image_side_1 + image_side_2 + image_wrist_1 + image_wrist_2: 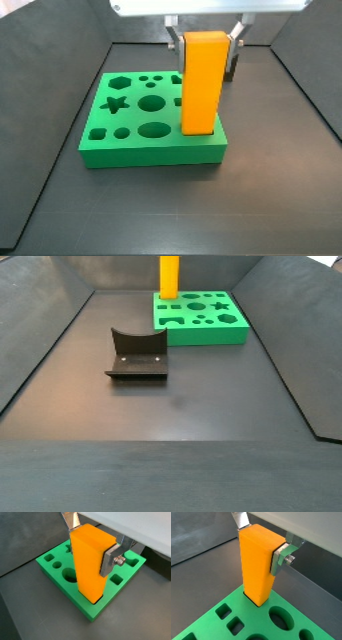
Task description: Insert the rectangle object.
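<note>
The rectangle object (90, 562), a tall orange-yellow block, stands upright with its lower end in a rectangular hole at a corner of the green board (80, 604). It shows in both wrist views (258, 562) and both side views (202, 80) (170, 274). My gripper (90, 534) is shut on the block near its top, one silver finger (109, 559) on each side. It also shows in a wrist view (259, 534) and a side view (203, 35). The board (147, 150) has several other shaped holes, all empty.
A dark grey curved holder (136, 354) stands on the dark floor, apart from the green board (203, 318). Dark sloped walls (54, 150) surround the floor on the sides.
</note>
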Motion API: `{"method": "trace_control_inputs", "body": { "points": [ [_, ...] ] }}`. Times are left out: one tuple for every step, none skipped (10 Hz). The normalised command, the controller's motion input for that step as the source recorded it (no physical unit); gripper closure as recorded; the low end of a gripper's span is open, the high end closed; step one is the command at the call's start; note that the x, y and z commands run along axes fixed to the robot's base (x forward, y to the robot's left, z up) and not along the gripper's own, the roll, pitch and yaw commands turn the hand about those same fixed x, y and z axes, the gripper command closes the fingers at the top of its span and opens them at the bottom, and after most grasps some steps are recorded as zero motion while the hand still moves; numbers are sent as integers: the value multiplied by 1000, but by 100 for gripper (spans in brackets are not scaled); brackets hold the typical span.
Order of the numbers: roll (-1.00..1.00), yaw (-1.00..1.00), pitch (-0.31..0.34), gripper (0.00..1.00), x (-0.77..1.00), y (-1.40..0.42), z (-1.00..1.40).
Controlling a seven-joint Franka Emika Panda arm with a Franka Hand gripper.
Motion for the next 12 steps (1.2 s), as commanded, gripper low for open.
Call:
{"method": "trace_control_inputs", "body": {
  "points": [
    [-16,-14,0,100,97,-289,-357],
    [-6,0,0,100,77,-191,-454],
    [0,0,0,100,31,-109,-471],
    [-34,0,-1,100,0,-37,-320],
    [-71,0,-19,100,0,0,-100],
    [-64,0,0,100,0,0,-37],
    [-31,0,0,100,3,0,-6],
    [-33,0,0,100,0,0,-6],
    [-23,0,0,100,0,0,0],
    [-20,0,0,100,0,0,0],
    [-9,0,0,100,3,0,0],
    [-6,0,4,100,11,0,0]
  ]
}}
